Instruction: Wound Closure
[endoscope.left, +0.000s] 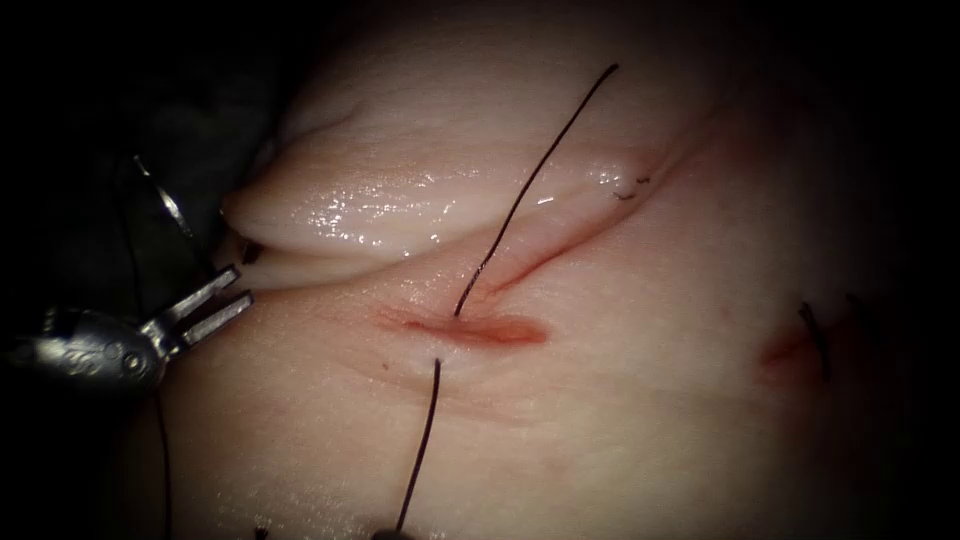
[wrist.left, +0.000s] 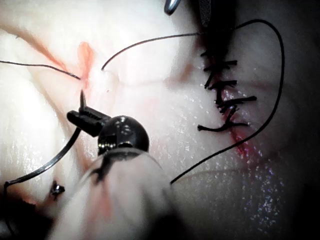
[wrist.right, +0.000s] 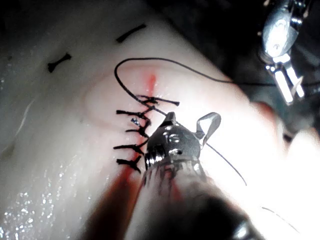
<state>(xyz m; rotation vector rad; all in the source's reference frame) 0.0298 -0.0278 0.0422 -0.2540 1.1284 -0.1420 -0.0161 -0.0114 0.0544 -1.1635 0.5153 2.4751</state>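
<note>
Nearest you in the endoscope view, one run of the thread (endoscope.left: 422, 440) rose from the bottom edge and entered the tissue (endoscope.left: 620, 420) just below the cut (endoscope.left: 480, 330). A second run left the cut's upper lip and climbed away to the upper right. A little red fluid (endoscope.left: 505, 332) lay in the cut.

To the left, at the tissue's edge, your left tool (endoscope.left: 244, 283) held the needle between its fingers (endoscope.left: 205, 292). Beyond it, off the tissue in the dark, there was a thin silvery curve. It was the needle (endoscope.left: 168, 203). It was outside the tissue, left of the cut, with your left tool on it.

Farther back, a wet fold (endoscope.left: 400, 205) of tissue overhung the cut.

In the right wrist view, your right tool (wrist.right: 191, 122) hung over a row of finished stitches (wrist.right: 137, 135), fingers (wrist.right: 210, 121) spread wide and empty.

I judged the needle to be stiff and light, and apt to swivel. It was best taken on the body of its curve, well back from the point. The thread was limp and fine and likely to fray if crushed, so a light hold away from the cut suited it. The tissue looked soft and slick and could tear if the thread was pulled hard.
</note>
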